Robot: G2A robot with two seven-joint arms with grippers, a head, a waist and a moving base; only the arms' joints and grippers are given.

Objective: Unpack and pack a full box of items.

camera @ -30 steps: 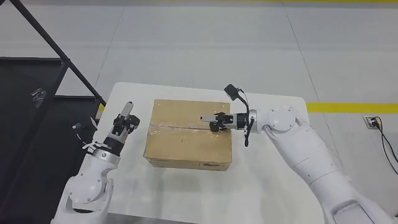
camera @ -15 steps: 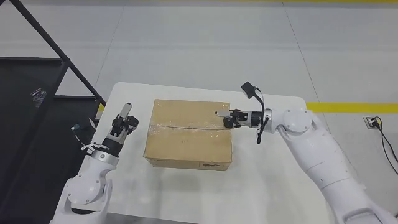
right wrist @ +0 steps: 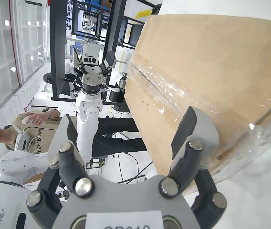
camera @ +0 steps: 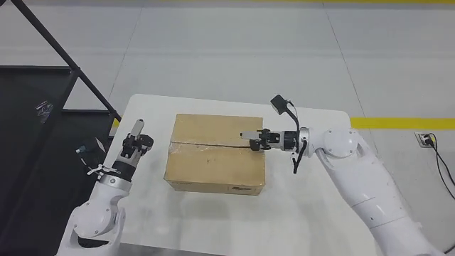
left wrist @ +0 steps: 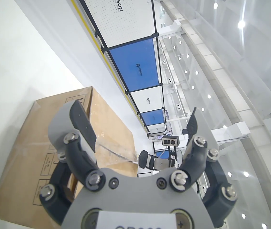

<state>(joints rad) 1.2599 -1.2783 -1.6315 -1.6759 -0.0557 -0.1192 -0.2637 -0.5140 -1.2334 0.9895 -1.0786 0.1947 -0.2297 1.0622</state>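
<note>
A closed brown cardboard box (camera: 213,158) stands in the middle of the white table (camera: 313,206). Clear tape (right wrist: 159,94) runs along its top seam. My right gripper (camera: 250,136) hovers at the right end of that seam, open and holding nothing. In the right wrist view one finger (right wrist: 190,129) of the right gripper (right wrist: 128,129) overlaps the box (right wrist: 209,55) at its edge. My left gripper (camera: 135,136) is off the box's left side, a short gap away, open and pointing upward. The left wrist view shows the left gripper (left wrist: 138,125) with the box (left wrist: 25,148) beyond one finger (left wrist: 83,125).
A black metal rack frame (camera: 50,64) stands beyond the table's left edge. The table's front and right parts are bare white surface. A yellow floor line (camera: 398,122) runs behind the table on the right.
My right gripper drew back from over the seam toward the box's right edge, then came a little way in again. My left gripper drifted slightly left, away from the box.
</note>
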